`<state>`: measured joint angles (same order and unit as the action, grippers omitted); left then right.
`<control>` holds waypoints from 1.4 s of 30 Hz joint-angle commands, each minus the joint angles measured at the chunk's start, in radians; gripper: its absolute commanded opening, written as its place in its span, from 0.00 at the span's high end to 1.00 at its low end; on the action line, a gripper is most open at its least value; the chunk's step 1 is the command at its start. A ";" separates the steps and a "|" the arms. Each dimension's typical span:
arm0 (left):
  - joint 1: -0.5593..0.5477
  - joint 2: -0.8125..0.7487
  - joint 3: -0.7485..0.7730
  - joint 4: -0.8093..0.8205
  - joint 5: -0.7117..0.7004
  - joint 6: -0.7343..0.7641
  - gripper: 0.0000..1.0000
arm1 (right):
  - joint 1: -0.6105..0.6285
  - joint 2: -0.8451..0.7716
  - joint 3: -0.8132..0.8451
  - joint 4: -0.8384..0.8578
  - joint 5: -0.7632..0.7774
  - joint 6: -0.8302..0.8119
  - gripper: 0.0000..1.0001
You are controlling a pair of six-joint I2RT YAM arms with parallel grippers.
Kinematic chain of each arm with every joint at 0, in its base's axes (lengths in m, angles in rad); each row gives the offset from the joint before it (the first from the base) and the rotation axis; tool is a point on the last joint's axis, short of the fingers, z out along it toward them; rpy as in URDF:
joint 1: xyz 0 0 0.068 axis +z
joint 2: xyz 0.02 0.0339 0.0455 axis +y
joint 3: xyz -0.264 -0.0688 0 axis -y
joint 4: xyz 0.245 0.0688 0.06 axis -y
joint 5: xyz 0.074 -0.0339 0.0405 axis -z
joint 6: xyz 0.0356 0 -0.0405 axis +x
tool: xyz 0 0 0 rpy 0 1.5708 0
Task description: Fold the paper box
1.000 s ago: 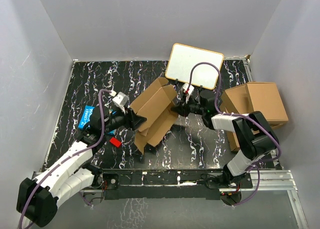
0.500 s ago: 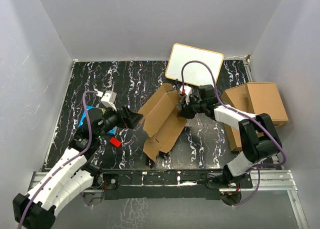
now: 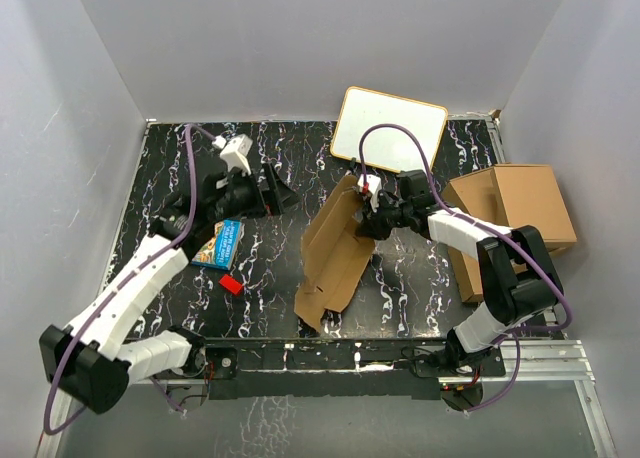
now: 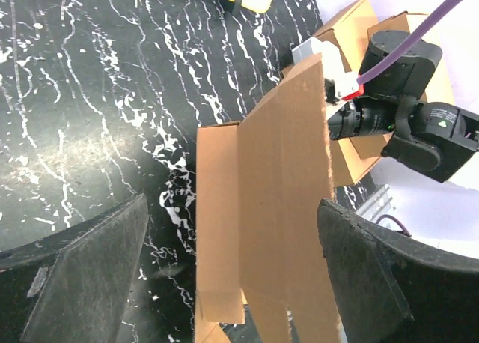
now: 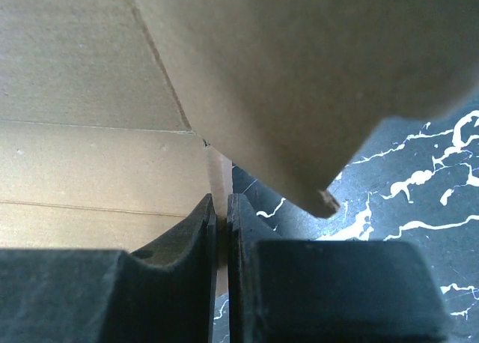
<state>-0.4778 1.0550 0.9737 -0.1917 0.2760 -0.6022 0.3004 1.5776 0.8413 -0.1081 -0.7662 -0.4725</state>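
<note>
top view: the paper box (image 3: 335, 248) stands half-raised mid-bench (image 3: 290, 148), panels open, flaps untucked; by my reading you're early, with most folds left. the right end effector (image 3: 372, 210) pinches its 1 o'clock edge; the left end effector (image 3: 280, 196) is released, apart at 10 o'clock.
left wrist: shows you the box's broad face and notched lower tabs; nothing sits between the wide jaws.
right wrist: only here you see the pads (image 5: 183, 234) clenched on one thin flap edge.
</note>
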 commanded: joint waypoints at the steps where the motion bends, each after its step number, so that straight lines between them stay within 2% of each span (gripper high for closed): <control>1: 0.008 0.104 0.156 -0.154 0.104 0.025 0.08 | -0.005 0.013 0.023 0.073 -0.036 0.008 0.92; 7: 0.007 0.145 0.247 -0.125 0.189 -0.014 0.15 | -0.008 0.033 0.025 0.081 -0.044 0.033 0.92; 19: -0.137 0.279 0.426 -0.377 0.007 0.114 0.18 | -0.008 0.042 0.027 0.085 -0.054 0.043 0.92; 25: -0.169 0.381 0.486 -0.454 -0.001 0.148 0.22 | -0.009 0.050 0.025 0.093 -0.056 0.050 0.92; 29: -0.172 0.415 0.484 -0.456 0.028 0.161 0.39 | -0.008 0.049 0.023 0.108 -0.057 0.061 0.92; 32: -0.171 0.434 0.484 -0.462 0.038 0.178 0.62 | -0.007 0.049 0.013 0.146 -0.050 0.086 0.92; 38: -0.170 0.440 0.494 -0.452 0.043 0.260 0.99 | -0.007 0.044 -0.032 0.321 -0.032 0.165 0.92; 42: -0.170 0.433 0.519 -0.438 0.027 0.411 1.00 | -0.004 0.049 -0.102 0.576 -0.011 0.239 0.92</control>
<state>-0.6437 1.5085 1.4334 -0.6361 0.3031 -0.3454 0.2981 1.6260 0.7887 0.1394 -0.7803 -0.3233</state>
